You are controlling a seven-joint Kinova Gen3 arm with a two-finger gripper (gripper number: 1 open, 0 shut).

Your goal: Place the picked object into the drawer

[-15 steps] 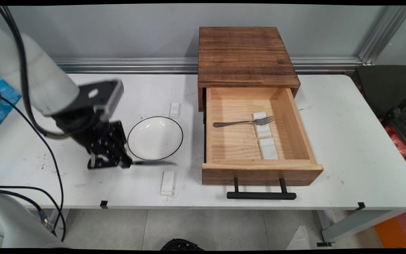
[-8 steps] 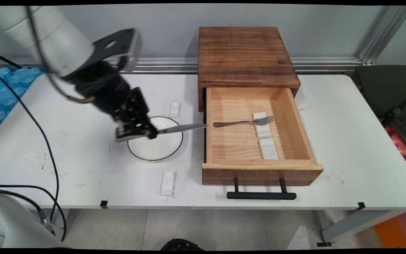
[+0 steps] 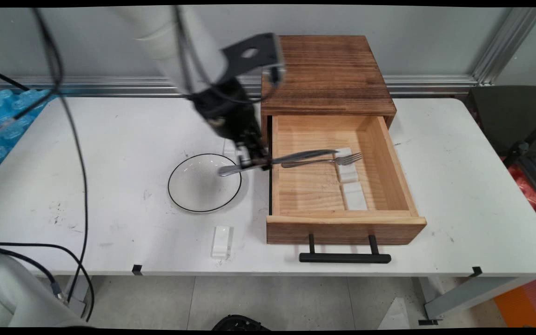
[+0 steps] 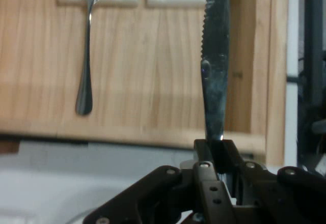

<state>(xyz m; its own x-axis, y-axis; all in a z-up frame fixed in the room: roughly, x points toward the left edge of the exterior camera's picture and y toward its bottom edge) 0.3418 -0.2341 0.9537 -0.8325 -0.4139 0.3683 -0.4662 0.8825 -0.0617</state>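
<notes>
End effector (image 4: 216, 150) clamped on knife (image 4: 215, 71), serrated edge visible only hand view, over drawer (image 3: 391, 153) holding fork (image 3: 324, 161)

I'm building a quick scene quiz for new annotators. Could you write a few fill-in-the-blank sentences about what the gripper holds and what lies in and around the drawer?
1. The gripper is shut on a ____, its blade reaching over the open drawer.
2. Inside the drawer a ____ lies with its tines on a white block.
3. On the table, left of the drawer, stands a white ____ with a dark rim.
4. The drawer's black ____ sticks out toward the table's near edge.

Missing words: knife; fork; bowl; handle
</notes>
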